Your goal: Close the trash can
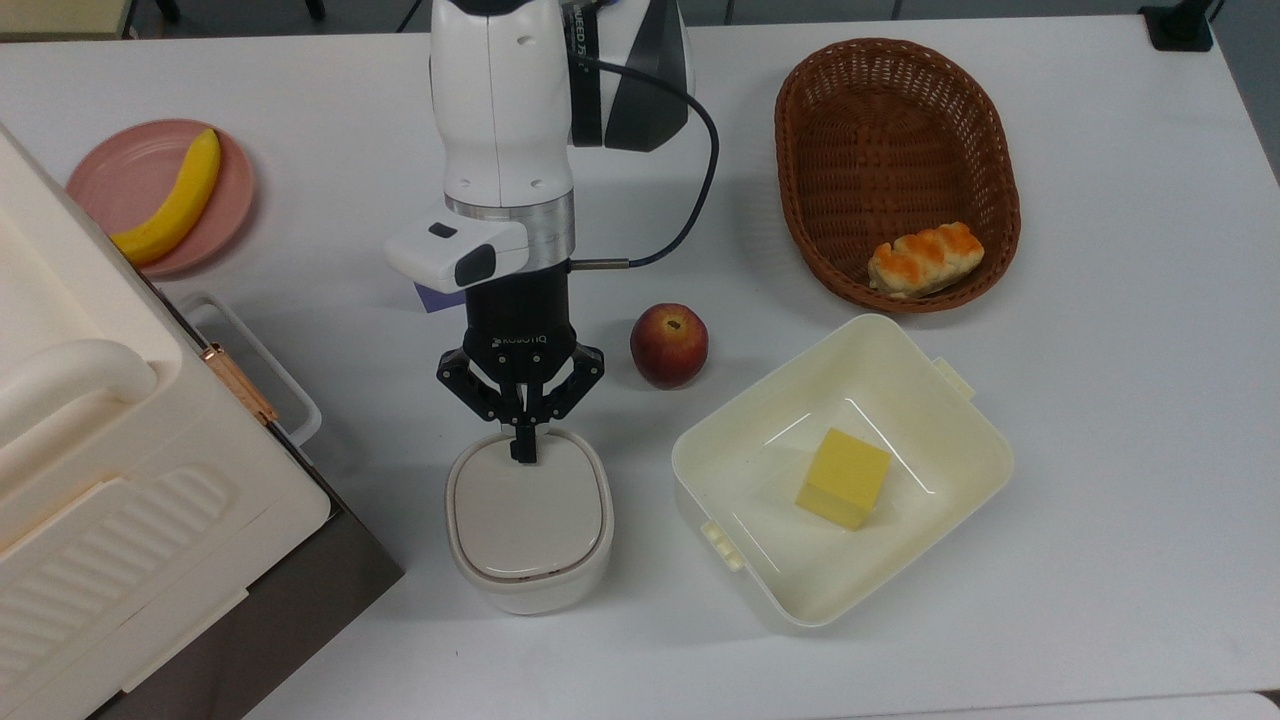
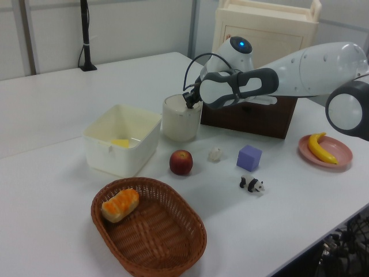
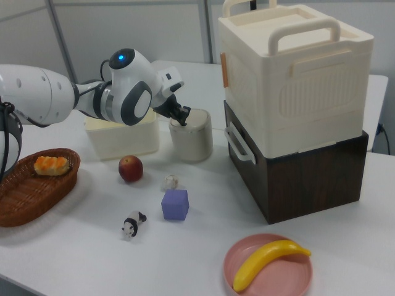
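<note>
The trash can is a small cream-white rounded bin near the table's front in the top view, and its greyish-beige lid lies flat on it. My gripper points down at a slant with its fingers shut and nothing between them. The tips rest on the lid's edge nearest the arm. In the left view the trash can stands beside a dark box with the gripper at its top rim. In the right view the gripper touches the top of the trash can.
An apple sits just to the top view's right of the gripper. A pale-yellow tub holds a yellow block. A wicker basket holds bread. A big cream appliance stands at the top view's left, near a pink plate with a banana.
</note>
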Robot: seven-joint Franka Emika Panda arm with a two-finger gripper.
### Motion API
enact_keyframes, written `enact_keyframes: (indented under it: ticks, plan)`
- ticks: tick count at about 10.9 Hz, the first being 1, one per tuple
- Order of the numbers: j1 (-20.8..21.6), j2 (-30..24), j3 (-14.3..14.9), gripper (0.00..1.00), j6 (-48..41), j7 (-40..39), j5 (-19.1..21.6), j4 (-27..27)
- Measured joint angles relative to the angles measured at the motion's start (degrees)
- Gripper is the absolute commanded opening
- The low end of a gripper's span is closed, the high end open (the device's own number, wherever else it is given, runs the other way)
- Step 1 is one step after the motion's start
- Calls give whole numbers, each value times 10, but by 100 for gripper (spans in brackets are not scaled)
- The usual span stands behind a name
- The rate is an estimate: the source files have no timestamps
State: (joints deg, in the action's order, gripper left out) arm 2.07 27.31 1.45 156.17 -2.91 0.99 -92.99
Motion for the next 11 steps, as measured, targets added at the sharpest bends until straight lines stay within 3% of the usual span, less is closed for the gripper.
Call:
enact_keyframes:
  ticks: [3,5,7,8,9,11]
  plan:
    - [0,-28,0,0,0,0,0,0]
    - [0,-72,-1,2,-50,0,0,0]
    - [3,-123,-1,26,-154,0,5,0]
    - [5,-149,-2,84,-214,0,13,0]
    - [5,-173,-3,100,-278,0,18,-1]
    - [5,-214,-3,100,-400,0,20,-1]
